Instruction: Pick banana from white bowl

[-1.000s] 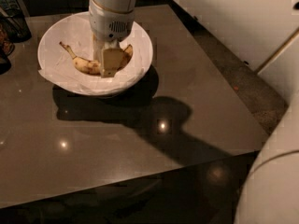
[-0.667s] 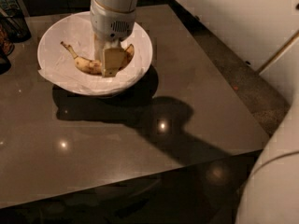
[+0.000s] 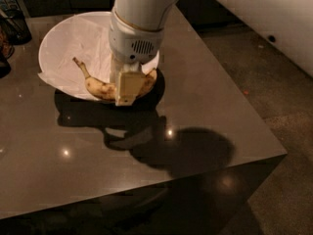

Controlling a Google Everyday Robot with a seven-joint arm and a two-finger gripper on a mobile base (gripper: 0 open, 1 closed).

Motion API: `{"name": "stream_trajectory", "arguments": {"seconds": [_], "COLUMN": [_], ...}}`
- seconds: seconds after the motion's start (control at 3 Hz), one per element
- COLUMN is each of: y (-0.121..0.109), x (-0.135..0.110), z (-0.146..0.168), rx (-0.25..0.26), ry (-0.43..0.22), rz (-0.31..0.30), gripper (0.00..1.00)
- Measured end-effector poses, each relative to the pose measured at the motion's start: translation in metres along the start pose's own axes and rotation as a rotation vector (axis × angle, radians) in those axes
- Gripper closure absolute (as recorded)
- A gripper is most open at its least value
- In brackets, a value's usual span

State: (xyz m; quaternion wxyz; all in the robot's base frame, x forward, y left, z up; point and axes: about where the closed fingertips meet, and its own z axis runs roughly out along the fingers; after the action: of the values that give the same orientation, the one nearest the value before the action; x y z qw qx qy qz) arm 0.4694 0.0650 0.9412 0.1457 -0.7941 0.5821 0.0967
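Note:
The white bowl [image 3: 63,38] stands at the back left of the dark table, lined with crinkled white paper. The banana [image 3: 99,87], yellow with brown speckles and a dark stem pointing up-left, hangs over the bowl's near rim. My gripper [image 3: 126,88] reaches down from the white arm and is shut on the banana's middle, with one pale finger [image 3: 128,86] covering its front. The banana looks raised clear of the bowl's floor, and its shadow falls on the table below. Its right end shows just past the finger.
Dark objects [image 3: 13,24] stand at the table's far left edge beside the bowl. The table [image 3: 205,106] ends at a front edge and a right edge, with grey floor [image 3: 274,82] beyond. My arm's shadow lies across the table's middle.
The gripper has moved level with the banana in it, from over the bowl to above the near rim. The view has not moved.

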Motion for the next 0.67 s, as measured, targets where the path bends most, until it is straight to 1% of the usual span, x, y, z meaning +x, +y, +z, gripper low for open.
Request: {"name": "stream_trajectory", "arguments": {"seconds": [0.33,0.67], "y": [0.041,0.064], "x": [0.0,0.001], "z": [-0.013,-0.022], "rx": [0.005,0.026], "ry": [-0.007,0.0], "rz": [0.055,0.09], "gripper": [1.0,1.0]}}
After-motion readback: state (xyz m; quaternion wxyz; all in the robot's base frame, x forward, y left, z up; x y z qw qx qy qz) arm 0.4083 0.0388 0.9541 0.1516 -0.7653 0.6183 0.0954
